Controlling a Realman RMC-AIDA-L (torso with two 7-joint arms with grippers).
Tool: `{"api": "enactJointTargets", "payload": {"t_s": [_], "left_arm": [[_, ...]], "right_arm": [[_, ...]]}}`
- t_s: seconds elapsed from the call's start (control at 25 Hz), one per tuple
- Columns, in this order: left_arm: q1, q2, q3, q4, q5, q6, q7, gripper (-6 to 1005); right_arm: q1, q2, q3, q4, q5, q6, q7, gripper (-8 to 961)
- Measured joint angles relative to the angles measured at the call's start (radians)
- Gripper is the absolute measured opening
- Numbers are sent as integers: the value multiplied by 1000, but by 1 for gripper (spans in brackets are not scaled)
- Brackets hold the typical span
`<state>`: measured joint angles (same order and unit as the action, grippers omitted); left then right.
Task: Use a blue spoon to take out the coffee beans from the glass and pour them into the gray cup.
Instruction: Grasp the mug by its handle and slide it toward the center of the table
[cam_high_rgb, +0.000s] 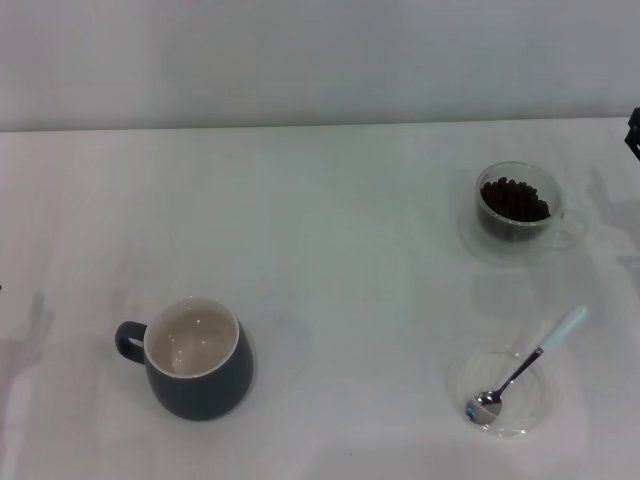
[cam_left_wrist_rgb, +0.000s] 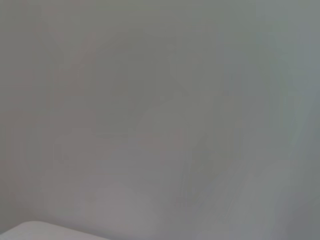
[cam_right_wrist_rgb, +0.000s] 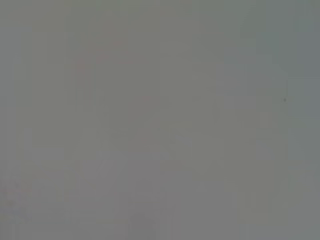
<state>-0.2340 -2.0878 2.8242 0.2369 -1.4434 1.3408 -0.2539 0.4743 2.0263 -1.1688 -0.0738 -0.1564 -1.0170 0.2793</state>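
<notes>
On the table, coffee beans (cam_high_rgb: 514, 200) fill the glass (cam_high_rgb: 518, 203); gray cup (cam_high_rgb: 194, 357) empty; claw states untellable.

No text, label, brand, number or sign can be read anywhere in these views. The gray cup (cam_high_rgb: 196, 363), the glass (cam_high_rgb: 517, 205), the blue spoon (cam_high_rgb: 528, 364) and the surface (cam_high_rgb: 330, 250) all show plain, unmarked faces. Both wrist views show only blank gray, save for a white edge at the bottom left of the left one.
</notes>
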Motion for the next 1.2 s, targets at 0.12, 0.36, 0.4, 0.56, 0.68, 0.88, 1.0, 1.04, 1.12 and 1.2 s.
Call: {"api": "enactJointTargets", "payload": {"t_s": [0.12, 0.36, 0.4, 0.56, 0.68, 0.88, 1.0, 1.04, 1.12, 1.2], "left_arm": [[1, 0, 0, 3, 0, 0, 2, 887], [1, 0, -1, 3, 0, 0, 3, 886], [1, 0, -2, 3, 0, 0, 3, 886], [2, 0, -3, 2, 0, 0, 2, 885], [8, 0, -1, 2, 0, 0, 1, 885], [54, 0, 12, 2, 10, 40, 4, 884], [95, 3, 17, 3, 30, 73, 3, 884], [111, 4, 18, 3, 51, 84, 1, 884], [133, 6, 18, -3, 119, 108, 1, 883], [153, 8, 18, -20, 199, 139, 3, 883]], "right_arm": [[-3, 0, 0, -1, 0, 0, 0, 768], [-3, 0, 0, -1, 0, 0, 0, 768], [-3, 0, 0, -1, 0, 0, 1, 768], [-4, 0, 0, -1, 0, 0, 1, 768], [-5, 0, 0, 0, 0, 0, 2, 769], [-5, 0, 0, -1, 0, 0, 3, 769], [-5, 0, 1, -3, 2, 0, 3, 769], [-5, 0, 1, -5, 3, 0, 3, 769], [-5, -2, 4, -7, 5, 0, 3, 769], [-3, -3, 7, -7, 7, 0, 3, 769]]}}
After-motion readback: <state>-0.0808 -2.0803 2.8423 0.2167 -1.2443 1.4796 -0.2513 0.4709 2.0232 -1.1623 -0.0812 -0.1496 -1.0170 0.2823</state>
